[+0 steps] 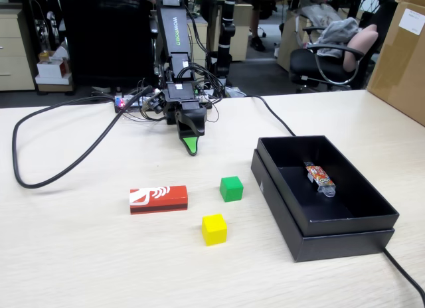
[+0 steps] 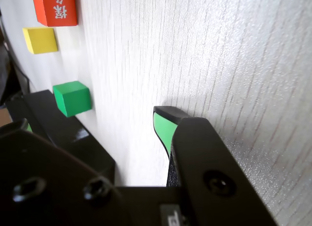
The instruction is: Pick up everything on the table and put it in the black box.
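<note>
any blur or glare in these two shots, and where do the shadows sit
Fixed view: even soft room light, sharp overall, short soft shadows beside the green cube, yellow cube and red block; the black box is dark inside, with no harsh glare. Wrist view: the nearby claw body is large and soft-edged, the table grain looks bright and washed out, and a faint shadow sits at the green tip.
</note>
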You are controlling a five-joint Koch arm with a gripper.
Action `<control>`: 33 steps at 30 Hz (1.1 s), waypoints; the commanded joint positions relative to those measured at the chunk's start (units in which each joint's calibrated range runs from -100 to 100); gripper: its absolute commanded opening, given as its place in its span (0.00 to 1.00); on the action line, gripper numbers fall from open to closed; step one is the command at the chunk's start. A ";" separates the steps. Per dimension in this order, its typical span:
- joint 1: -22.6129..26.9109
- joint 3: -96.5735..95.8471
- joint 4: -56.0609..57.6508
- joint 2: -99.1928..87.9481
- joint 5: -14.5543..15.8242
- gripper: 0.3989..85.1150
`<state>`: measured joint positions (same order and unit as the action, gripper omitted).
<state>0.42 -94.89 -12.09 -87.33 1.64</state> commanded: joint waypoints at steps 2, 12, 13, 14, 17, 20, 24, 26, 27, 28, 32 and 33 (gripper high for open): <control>0.00 -0.58 0.99 0.07 -0.10 0.57; 0.00 -0.58 0.99 0.07 -0.10 0.57; 0.00 -0.58 0.99 0.07 -0.10 0.57; 0.00 -0.58 0.99 0.07 -0.10 0.57; 0.00 -0.58 0.99 0.07 -0.10 0.57; 0.00 -0.58 0.99 0.07 -0.10 0.57; 0.00 -0.58 0.99 0.07 -0.10 0.57; 0.00 -0.58 0.99 0.07 -0.10 0.57; 0.00 -0.58 0.99 0.07 -0.10 0.57; 0.00 -0.58 0.99 0.07 -0.10 0.57; -0.20 -0.49 0.99 -0.04 -0.10 0.57; -0.44 -0.49 0.99 -0.16 -0.15 0.58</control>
<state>0.37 -94.89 -12.17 -87.46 1.64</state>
